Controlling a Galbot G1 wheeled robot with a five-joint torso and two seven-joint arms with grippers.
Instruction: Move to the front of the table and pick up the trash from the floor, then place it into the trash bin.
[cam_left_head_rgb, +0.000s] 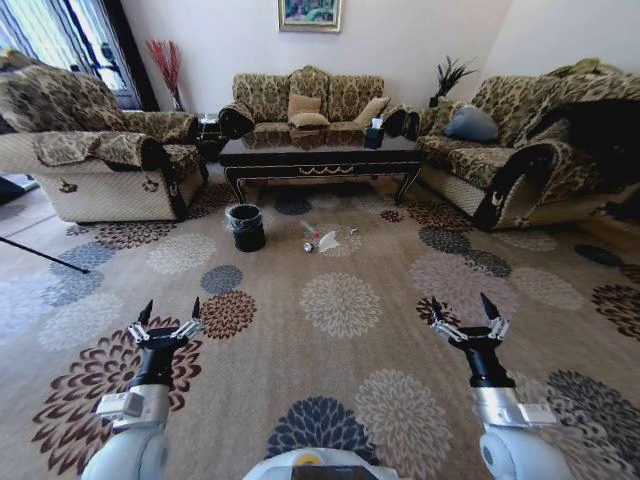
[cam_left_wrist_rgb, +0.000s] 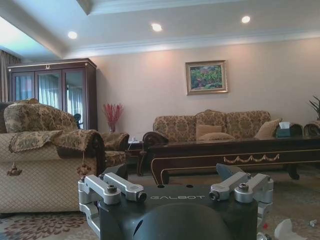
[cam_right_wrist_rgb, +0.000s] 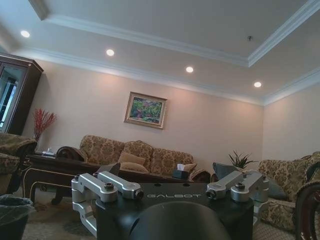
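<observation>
both grippers were held low in front of the robot, over the flowered carpet (cam_left_head_rgb: 340, 330) and well apart from the trash. the left gripper (cam_left_head_rgb: 170, 312) had its two dark fingers spread wide and nothing was between them. the right gripper (cam_left_head_rgb: 464, 308) was the same, fingers spread and holding nothing. in each wrist view the silver finger links stood far apart on the black body.

the trash (cam_left_head_rgb: 322, 240) lay on the carpet in front of the table (cam_left_head_rgb: 320, 160), a little to the right of the table's middle. it was a crumpled white paper (cam_left_head_rgb: 328, 240), a small silvery can (cam_left_head_rgb: 309, 247) just beside it, and some tiny white scraps (cam_left_head_rgb: 352, 231) near them. in the left wrist view a piece of white paper (cam_left_wrist_rgb: 287, 231) was seen low on the floor.

the trash bin (cam_left_head_rgb: 246, 227) stood upright on the carpet to the left of the trash, near the table's left front leg, with a clear liner folded over its rim. in the right wrist view the trash bin (cam_right_wrist_rgb: 12, 216) was at the edge of the picture.

the table was long, low and dark, with a gold ornament (cam_left_head_rgb: 326, 171) on its front side. a tissue box (cam_left_head_rgb: 374, 132) stood on its right part. a patterned sofa (cam_left_head_rgb: 305, 100) was behind the table, another sofa (cam_left_head_rgb: 95, 145) to the left and a third sofa (cam_left_head_rgb: 530, 140) to the right. a painting (cam_left_head_rgb: 309, 14) hung on the wall behind, and red branches (cam_left_head_rgb: 166, 62) stood in the left corner.
</observation>
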